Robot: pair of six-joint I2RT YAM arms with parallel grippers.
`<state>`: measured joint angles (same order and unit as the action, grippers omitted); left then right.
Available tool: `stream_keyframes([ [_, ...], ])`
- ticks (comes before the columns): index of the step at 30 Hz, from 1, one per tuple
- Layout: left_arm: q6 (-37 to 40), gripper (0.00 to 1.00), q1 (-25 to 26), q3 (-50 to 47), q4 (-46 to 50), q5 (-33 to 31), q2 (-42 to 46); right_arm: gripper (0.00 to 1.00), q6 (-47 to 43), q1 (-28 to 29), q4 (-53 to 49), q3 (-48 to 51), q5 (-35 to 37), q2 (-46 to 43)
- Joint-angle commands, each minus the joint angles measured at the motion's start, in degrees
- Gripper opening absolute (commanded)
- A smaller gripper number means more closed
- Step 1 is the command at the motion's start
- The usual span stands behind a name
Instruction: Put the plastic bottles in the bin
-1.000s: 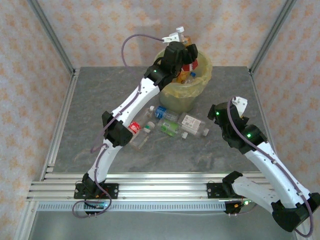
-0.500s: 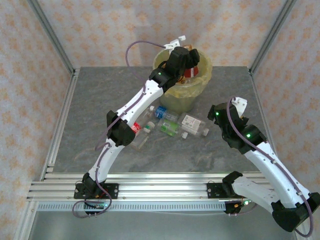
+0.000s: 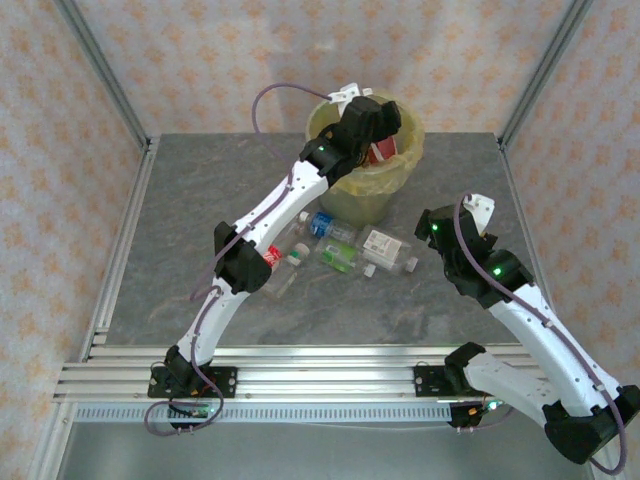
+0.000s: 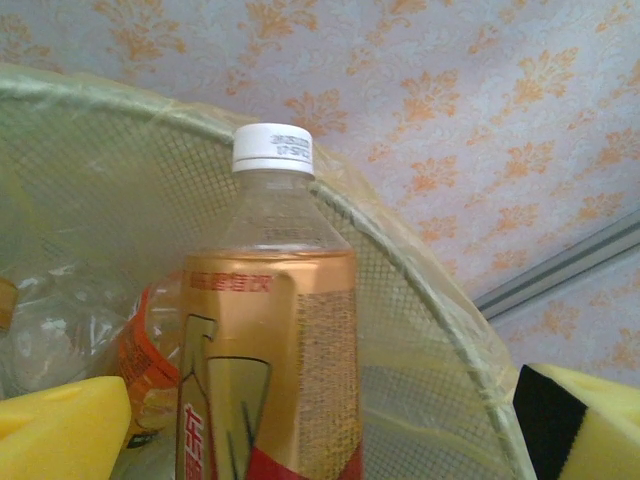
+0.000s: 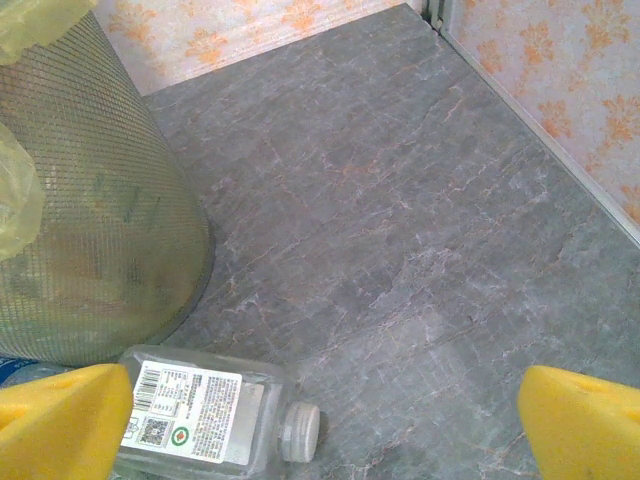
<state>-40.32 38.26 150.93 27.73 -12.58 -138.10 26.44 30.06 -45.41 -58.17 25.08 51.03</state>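
Top external: left arm [image 3: 283,197] stretched forward, left gripper [image 3: 377,122] inside bin [image 3: 398,178], jaws apart.

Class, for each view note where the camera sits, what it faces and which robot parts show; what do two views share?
Top external: above, behind the bases; looks down on table, both arms.
Left wrist: at the bin, facing an orange-labelled bottle; own fingers.
Right wrist: low, facing white-labelled bottle; own fingers.
Shared: bin, right wrist and top.
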Motion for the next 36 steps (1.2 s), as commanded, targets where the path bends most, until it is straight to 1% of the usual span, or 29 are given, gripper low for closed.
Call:
stream_keyframes([
  [1,2.21,0.99,0.63,0.31,0.94,-3.49,4.61,0.99,1.03,-0.09,-0.33,0.19,0.61,-0.58],
  [4,5.66,0.92,0.51,0.65,-0.81,-7.12,4.8,0.99,1.07,-0.09,-0.62,0.16,0.33,-0.53],
  [6,9.0,0.91,0.37,2.06,-1.61,-9.63,4.28,0.99,1.17,-0.04,-0.71,0.25,0.14,-0.58],
  [10,17.0,0.89,-0.45,5.51,-3.42,-9.19,2.41,0.99,1.21,-0.09,-0.69,0.33,0.14,-0.58],
  [13,22.47,0.78,-0.93,6.66,-6.3,-10.25,1.25,0.99,1.11,-0.09,-0.62,0.19,-0.03,-0.58],
  [14,23.63,0.75,-1.27,6.72,-7.2,-9.62,1.01,0.99,1.09,-0.04,-0.56,0.13,-0.1,-0.58],
  [16,24.29,0.74,-2.22,6.92,-8.5,-7.31,0.28,0.99,1.09,-0.09,-0.65,-0.01,-0.27,-0.5],
  [20,23.63,0.74,-4.01,7.0,-10.73,-0.06,-1.21,0.99,1.38,-0.08,-1.14,-0.14,-0.3,-0.56],
  [25,24.49,0.74,-4.24,7.61,-12.47,4.28,-3.67,0.99,1.82,-0.09,-1.13,0.21,-0.29,-0.49],
  [26,24.63,0.73,-4.24,7.97,-12.6,4.45,-4.3,0.99,1.91,-0.09,-0.97,0.24,-0.46,-0.42],
  [28,24.82,0.67,-4.16,9.07,-12.18,3.81,-5.64,0.99,2.02,-0.09,-0.88,0.34,-0.73,-0.32],
  [29,25.0,0.66,-4.16,9.46,-11.95,3.22,-6.19,0.99,2.05,-0.04,-0.83,0.43,-0.9,-0.31],
  [36,25.75,0.66,-4.16,9.94,-8.79,-0.21,-8.22,0.99,2.45,-0.09,-0.44,0.86,-1.17,0.02],
])
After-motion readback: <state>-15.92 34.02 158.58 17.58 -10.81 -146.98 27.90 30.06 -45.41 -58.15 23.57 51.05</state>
